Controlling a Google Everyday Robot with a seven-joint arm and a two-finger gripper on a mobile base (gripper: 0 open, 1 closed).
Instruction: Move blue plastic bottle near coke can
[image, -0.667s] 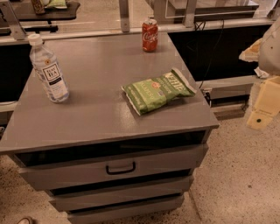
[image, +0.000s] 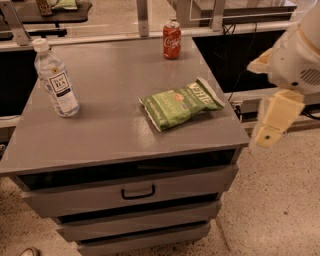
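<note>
The blue plastic bottle (image: 56, 80) stood at 9 o'clock, well apart from the coke can (image: 171, 41) at 12, since the gripper (image: 272, 125), open and empty, hung at 3.

On my feed, the can (image: 172, 40) at the far edge of the table (image: 115, 135) carries white Coca-Cola script on red. The bottle (image: 56, 77) at the left has a white label with dark print in two short lines, but I cannot make out the letters. The green bag (image: 180, 104) lying mid-table bears large white lettering near its right end, which I cannot read. My gripper (image: 267, 131) hangs beside the table's right edge, over the floor.
</note>
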